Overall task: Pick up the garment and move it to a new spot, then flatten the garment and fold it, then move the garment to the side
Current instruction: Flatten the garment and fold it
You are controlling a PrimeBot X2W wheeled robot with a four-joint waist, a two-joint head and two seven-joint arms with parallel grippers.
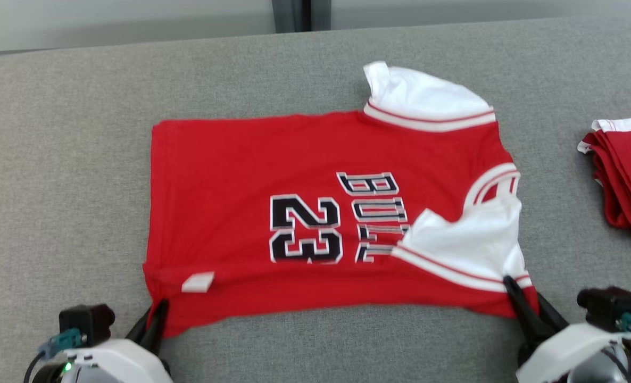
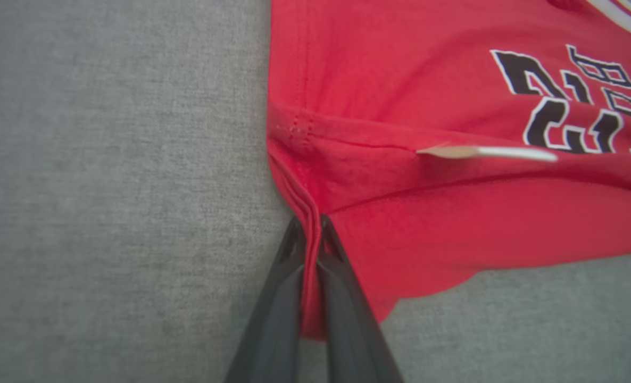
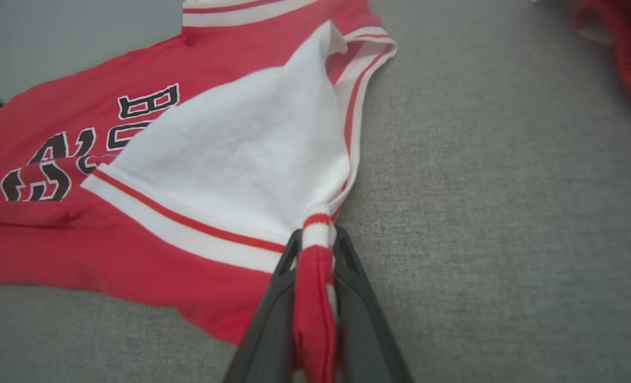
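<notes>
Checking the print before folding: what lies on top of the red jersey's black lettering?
A white fabric sleeve lies folded over part of the black lettering on the red jersey; covered letters cannot be seen.

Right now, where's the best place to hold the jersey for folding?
The two near corners, from the robot's side, low over the grey surface: the jersey lies flat, long edge nearest, corners exposed. The left gripper is shut on the hem corner, the right gripper on the sleeve corner.
</notes>
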